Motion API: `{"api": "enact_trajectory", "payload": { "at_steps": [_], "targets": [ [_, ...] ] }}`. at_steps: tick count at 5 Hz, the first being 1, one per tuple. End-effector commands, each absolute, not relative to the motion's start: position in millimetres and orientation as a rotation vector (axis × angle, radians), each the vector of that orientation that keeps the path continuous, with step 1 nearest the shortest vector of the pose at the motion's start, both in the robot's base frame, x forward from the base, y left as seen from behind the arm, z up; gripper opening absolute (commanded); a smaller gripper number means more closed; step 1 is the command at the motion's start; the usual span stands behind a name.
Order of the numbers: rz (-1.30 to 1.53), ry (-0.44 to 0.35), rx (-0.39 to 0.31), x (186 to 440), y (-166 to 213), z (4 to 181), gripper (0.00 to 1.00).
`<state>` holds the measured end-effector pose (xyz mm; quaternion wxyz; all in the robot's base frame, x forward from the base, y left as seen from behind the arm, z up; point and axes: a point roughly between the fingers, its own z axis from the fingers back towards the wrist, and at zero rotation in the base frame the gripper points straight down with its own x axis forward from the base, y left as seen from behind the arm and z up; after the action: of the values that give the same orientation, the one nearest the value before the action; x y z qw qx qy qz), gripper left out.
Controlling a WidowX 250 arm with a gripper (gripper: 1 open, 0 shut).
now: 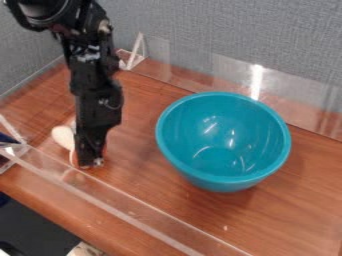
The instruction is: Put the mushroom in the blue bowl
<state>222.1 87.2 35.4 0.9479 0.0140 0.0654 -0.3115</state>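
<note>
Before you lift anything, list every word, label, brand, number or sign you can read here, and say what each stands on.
No readable text anywhere.
Blue bowl: plain, no marks on the side that shows.
Mushroom: partly hidden by the hand; no lettering shows on the part in view.
Dark arm: small light specks, too blurred to tell whether any is a marking.

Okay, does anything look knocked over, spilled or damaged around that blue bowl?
Nothing stands out. The blue bowl sits upright, with no visible damage or spill around it, and the end effector is down at the tabletop to one side.
</note>
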Motion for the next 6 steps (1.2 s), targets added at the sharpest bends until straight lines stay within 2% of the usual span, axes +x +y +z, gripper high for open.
{"api": "enact_trajectory", "payload": {
  "at_steps": [1, 3, 4, 6],
  "targets": [
    [-0.604, 0.078, 0.051, 226, 93, 55.3, 0.0],
    [-0.584, 0.014, 0.056, 230, 90, 90.6, 0.0],
    [-0.58, 0.009, 0.064, 233, 90, 96.2, 1.0],
    [-0.593, 0.019, 0.086, 237, 90, 79.6, 1.0]
  ]
}}
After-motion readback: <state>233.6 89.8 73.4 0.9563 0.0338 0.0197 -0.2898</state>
